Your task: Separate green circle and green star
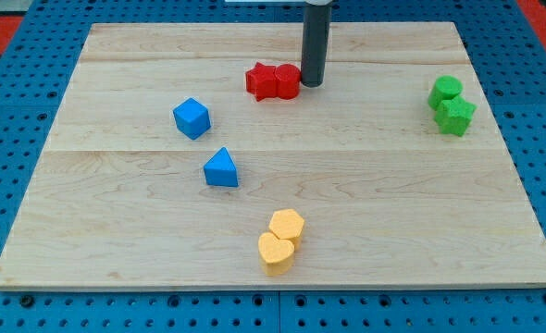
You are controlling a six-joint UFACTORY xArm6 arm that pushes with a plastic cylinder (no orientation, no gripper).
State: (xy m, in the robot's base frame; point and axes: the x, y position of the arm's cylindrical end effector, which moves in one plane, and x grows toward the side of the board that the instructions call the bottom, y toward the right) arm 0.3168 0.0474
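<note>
On the wooden tabletop (366,185), my tip (311,84) rests near the view's top centre, touching or just beside the right end of two red blocks (273,81) that sit pressed together; they are a star and, at the right end, a circle. No pincer is fitted, only the straight dark rod, so there is nothing to see open or closed. The green circle (445,90) and the green star (455,116) are at the view's right, well apart from my tip, touching one another, the circle towards the view's top and the star just below it. A blue cube (192,117) sits left of centre, with a blue triangle (221,168) near it, lower and slightly rightwards. Towards the view's bottom centre, a yellow hexagon (287,225) and a yellow heart (276,252) lie touching.
</note>
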